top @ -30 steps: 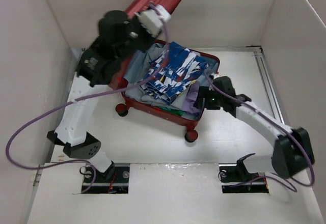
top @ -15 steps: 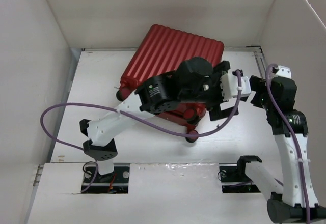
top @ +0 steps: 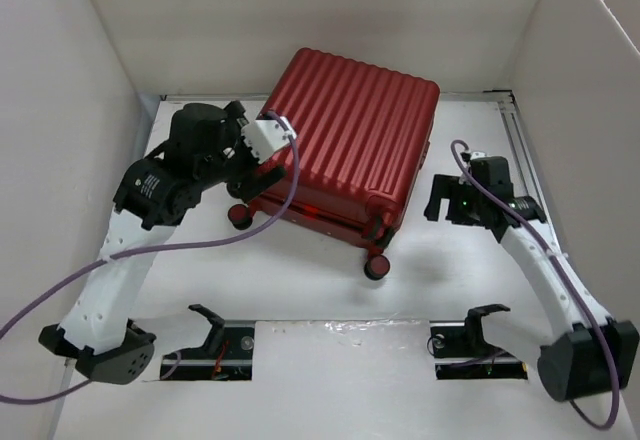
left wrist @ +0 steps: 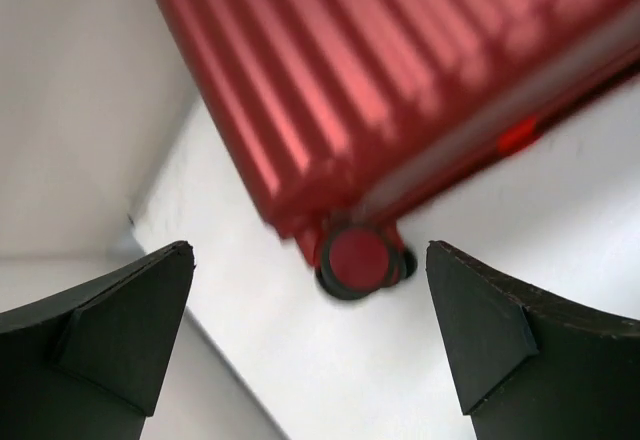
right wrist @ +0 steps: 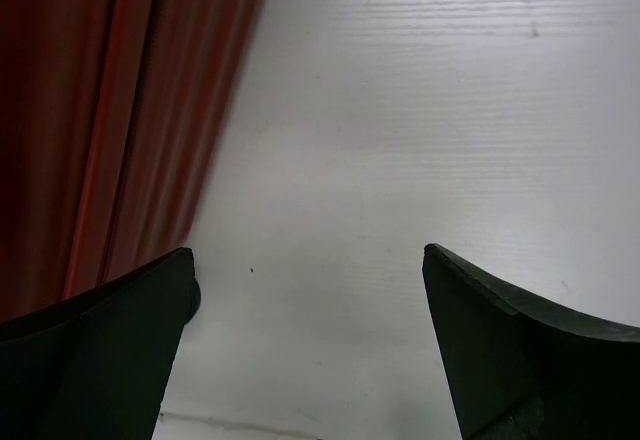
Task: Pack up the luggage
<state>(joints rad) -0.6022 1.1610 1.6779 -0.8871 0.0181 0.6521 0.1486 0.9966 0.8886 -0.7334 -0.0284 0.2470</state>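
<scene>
On the near part of the white table [top: 300, 290] both arms reach forward, and a purple cable [top: 60, 290] hangs from the left arm in a wide loop. A little farther in is one black wheel [top: 375, 268] of the suitcase [top: 350, 130], the nearest part of it. The suitcase lies closed and flat in the middle of the table toward the far side, with its dark-red ribbed shell facing up. It is turned a little, so that one corner points to the near side. The left gripper [left wrist: 308, 250] is just beside the left near corner of the suitcase. Its two dark fingers [left wrist: 120, 330] stand wide apart and hold nothing. Between them, in the left wrist view, the corner wheel [left wrist: 355, 258] with its red hub rests on the table under the ribbed shell. The right gripper [right wrist: 306, 253] is to the right of the suitcase, near it but apart from it. Its jaws are also spread wide and empty, over bare table. In the right wrist view the red side of the suitcase fills the left edge. Behind the suitcase, the pale back wall [top: 300, 20] closes the workspace, and similar walls stand on both sides.
</scene>
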